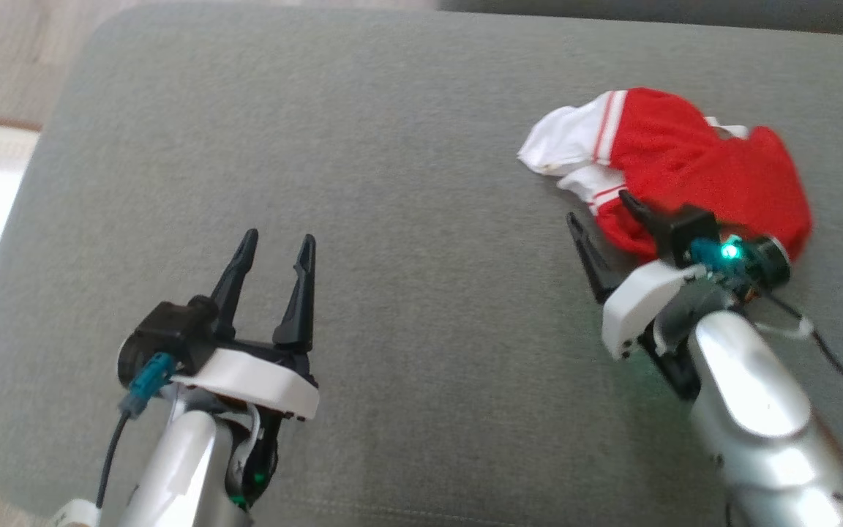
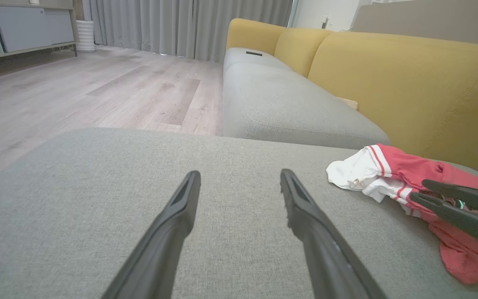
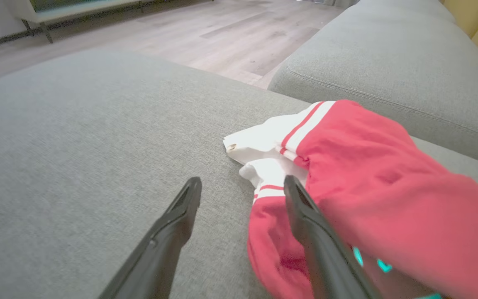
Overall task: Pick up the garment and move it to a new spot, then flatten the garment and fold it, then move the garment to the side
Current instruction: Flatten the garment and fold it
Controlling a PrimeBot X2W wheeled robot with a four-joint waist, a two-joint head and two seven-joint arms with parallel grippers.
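The red-and-white garment (image 1: pixel 692 157) lies crumpled at the right of the grey cushion (image 1: pixel 407 183). The right gripper (image 1: pixel 599 208) is at its near edge, jaws wide, one finger over the red cloth, nothing held. The left gripper (image 1: pixel 279 238) hovers open over bare cushion, well apart. This looks like the first pick-up. The next move calls for dipping down and closing on a fold.

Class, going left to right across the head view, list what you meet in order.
Wooden floor → left gripper → red and white garment. The right gripper overlaps the garment, so it is left out.
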